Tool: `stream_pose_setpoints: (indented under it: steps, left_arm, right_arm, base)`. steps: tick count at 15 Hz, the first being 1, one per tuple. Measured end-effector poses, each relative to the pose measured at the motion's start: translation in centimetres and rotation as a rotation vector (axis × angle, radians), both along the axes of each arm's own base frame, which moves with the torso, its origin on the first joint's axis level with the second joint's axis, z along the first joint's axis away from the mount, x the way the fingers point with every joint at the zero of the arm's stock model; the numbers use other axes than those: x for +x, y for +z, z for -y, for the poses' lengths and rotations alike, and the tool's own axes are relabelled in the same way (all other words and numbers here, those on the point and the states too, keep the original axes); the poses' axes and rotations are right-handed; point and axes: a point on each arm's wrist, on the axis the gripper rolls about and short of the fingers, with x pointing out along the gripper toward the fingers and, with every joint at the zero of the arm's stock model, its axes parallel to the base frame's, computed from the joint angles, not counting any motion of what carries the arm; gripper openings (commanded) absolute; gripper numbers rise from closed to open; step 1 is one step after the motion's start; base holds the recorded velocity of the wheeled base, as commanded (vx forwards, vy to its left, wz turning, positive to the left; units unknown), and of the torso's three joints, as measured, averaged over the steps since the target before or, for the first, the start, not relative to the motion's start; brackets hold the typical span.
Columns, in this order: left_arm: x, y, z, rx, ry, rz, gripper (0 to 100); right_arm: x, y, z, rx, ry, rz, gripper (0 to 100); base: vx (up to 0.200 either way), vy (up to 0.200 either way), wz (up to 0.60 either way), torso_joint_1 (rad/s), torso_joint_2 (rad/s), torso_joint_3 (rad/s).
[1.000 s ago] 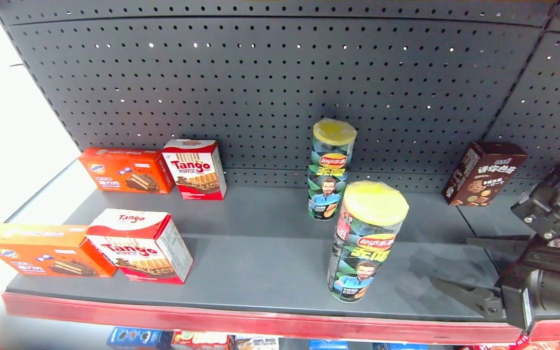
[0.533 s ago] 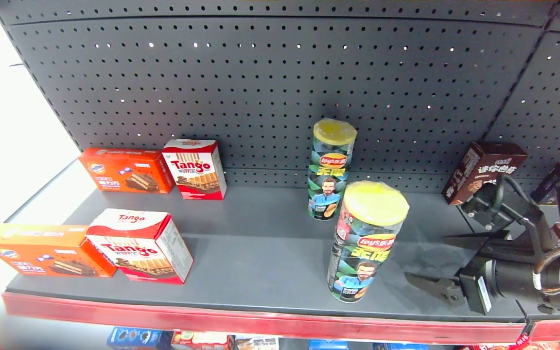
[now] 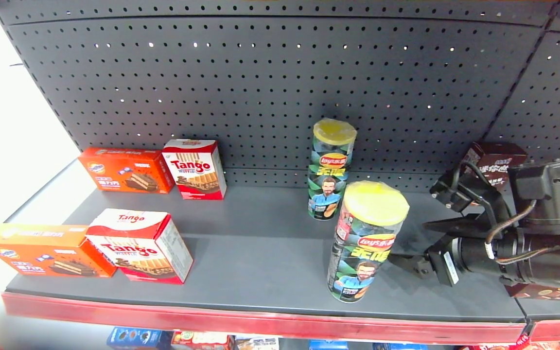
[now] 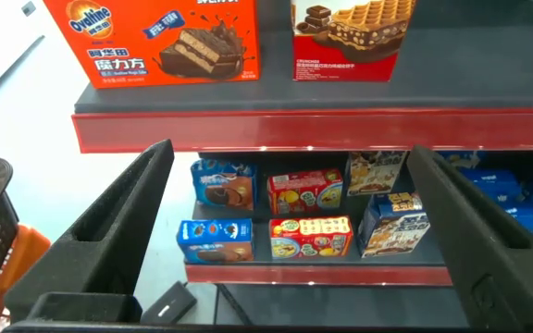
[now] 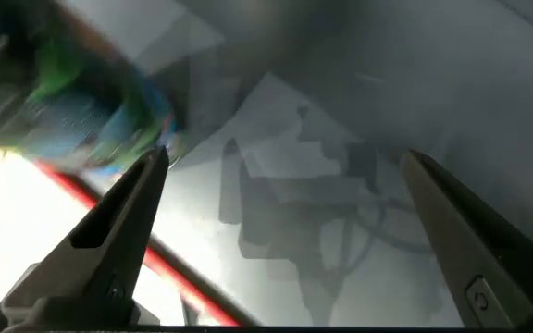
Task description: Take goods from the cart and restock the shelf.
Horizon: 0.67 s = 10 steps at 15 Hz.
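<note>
The right gripper (image 3: 409,241) is hovering parted and empty just beside the front chip can (image 3: 365,240), which is standing upright on the shelf (image 3: 260,272) before the rear chip can (image 3: 333,167), evidently forming a row, while the left gripper (image 4: 290,153) is hanging open, carrying nothing
</note>
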Motion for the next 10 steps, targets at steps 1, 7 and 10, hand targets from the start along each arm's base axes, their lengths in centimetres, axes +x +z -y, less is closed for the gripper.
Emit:
stream_pose_setpoints:
  steps: [1, 7, 10]
  left_arm:
    - [0.0, 0.0, 0.0, 0.000, 0.000, 0.000, 100]
    - [0.0, 0.0, 0.0, 0.001, -0.001, 0.000, 100]
    - [0.0, 0.0, 0.0, 0.001, -0.002, 0.000, 100]
  right_arm:
    - [0.3, -0.1, -0.2, -0.002, 0.000, -0.003, 100]
    - [0.7, -0.5, -1.1, -0.005, 0.029, -0.013, 100]
    - [0.3, -0.7, -1.7, -0.008, 0.057, -0.018, 100]
  base:
    - [0.000, 0.000, 0.00, 0.000, 0.00, 0.000]
    - [0.000, 0.000, 0.00, 0.000, 0.00, 0.000]
    - [0.000, 0.000, 0.00, 0.000, 0.00, 0.000]
